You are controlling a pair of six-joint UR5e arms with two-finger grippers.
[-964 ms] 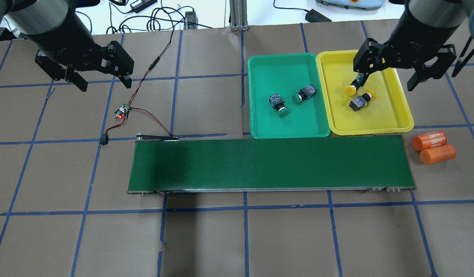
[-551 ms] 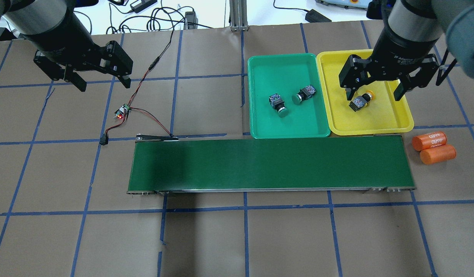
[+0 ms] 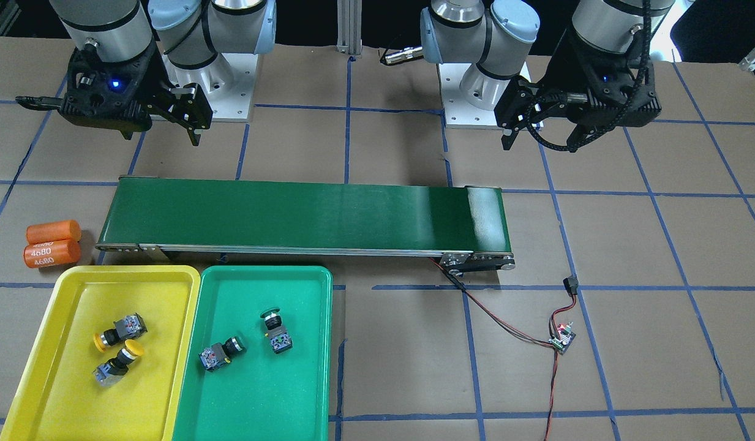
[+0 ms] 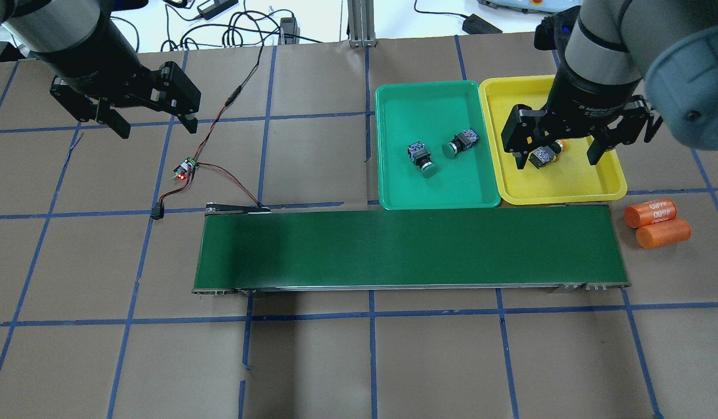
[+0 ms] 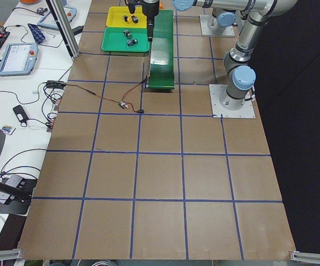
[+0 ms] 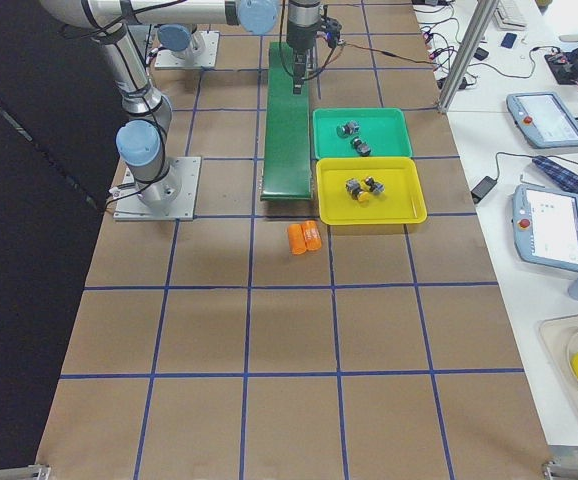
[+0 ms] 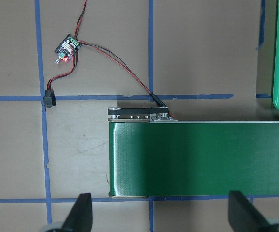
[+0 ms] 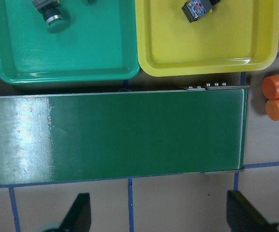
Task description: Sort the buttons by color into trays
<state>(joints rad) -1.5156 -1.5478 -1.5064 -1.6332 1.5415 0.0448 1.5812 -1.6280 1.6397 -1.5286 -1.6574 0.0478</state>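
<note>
The yellow tray (image 4: 568, 180) holds two yellow buttons (image 3: 119, 331) (image 3: 116, 362). In the overhead view only one yellow button (image 4: 544, 155) shows; my right arm hides the other. Beside it the green tray (image 4: 428, 99) holds two green buttons (image 4: 421, 158) (image 4: 460, 142). My right gripper (image 4: 556, 158) hangs open and empty above the belt's right part. In its wrist view the right gripper (image 8: 160, 212) looks down on the belt and both trays. My left gripper (image 4: 156, 128) is open and empty, high over the table at the far left.
A long dark-green conveyor belt (image 4: 405, 247) lies along the near side of both trays. Two orange cylinders (image 4: 655, 223) rest off its right end. A small circuit board (image 4: 184, 170) with red and black wires lies near the belt's left end.
My right gripper has moved left and toward the robot, over the belt's right part, and now covers one yellow button in the overhead view. The left arm has stayed put.
</note>
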